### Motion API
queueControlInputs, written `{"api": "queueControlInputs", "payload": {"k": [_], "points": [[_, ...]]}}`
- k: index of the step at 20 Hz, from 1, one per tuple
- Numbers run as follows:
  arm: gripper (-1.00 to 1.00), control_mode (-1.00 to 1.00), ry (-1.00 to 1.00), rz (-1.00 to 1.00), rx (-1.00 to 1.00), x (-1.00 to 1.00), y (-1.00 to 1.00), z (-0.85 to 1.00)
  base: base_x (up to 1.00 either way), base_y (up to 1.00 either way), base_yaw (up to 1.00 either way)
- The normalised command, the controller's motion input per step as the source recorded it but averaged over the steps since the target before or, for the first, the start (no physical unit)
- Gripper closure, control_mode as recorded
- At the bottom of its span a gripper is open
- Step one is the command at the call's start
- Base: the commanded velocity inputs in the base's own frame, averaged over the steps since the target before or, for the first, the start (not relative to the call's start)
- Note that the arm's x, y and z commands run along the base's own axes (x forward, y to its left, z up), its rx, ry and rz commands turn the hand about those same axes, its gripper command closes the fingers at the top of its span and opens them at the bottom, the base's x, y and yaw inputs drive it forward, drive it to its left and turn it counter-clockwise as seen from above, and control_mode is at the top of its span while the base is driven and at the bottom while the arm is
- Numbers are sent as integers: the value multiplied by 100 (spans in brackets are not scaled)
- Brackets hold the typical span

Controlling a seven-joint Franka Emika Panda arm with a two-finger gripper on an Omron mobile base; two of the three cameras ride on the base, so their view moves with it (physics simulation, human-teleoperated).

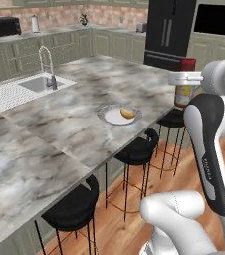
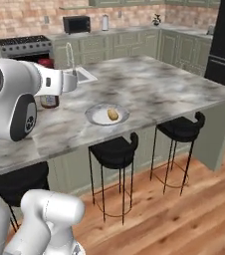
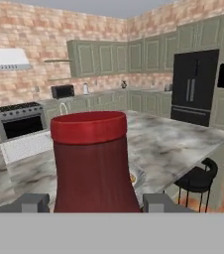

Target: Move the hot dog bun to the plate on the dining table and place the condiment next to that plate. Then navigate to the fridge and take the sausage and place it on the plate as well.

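Hand view: hand (image 3: 90, 202) clamped on the condiment (image 3: 91, 163). Beyond it, the hot dog bun (image 1: 128, 113) lies on the plate (image 1: 109, 117), on the counter (image 1: 59, 129).

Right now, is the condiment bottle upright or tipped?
Upright. In the hand view the condiment stands between the gripper fingertips with its red cap on top; the left base view shows it vertical too, in front of the dining table's edge.

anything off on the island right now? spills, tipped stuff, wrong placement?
Nothing stands out. The hot dog bun lies on the plate near the edge of the dining table. The condiment is upright between the fingers of the gripper, in front of the table's edge. No spills visible.
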Motion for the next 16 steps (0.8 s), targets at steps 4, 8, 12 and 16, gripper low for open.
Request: {"api": "queueControlInputs", "payload": {"k": [4, 8, 12, 16], "points": [[100, 100, 0, 0, 0, 0, 0, 0, 52, -62, 41], [100, 100, 0, 0, 0, 0, 0, 0, 54, -57, 43], [100, 100, 0, 0, 0, 0, 0, 0, 58, -34, 45], [100, 100, 0, 0, 0, 0, 0, 0, 55, -5, 49]]}}
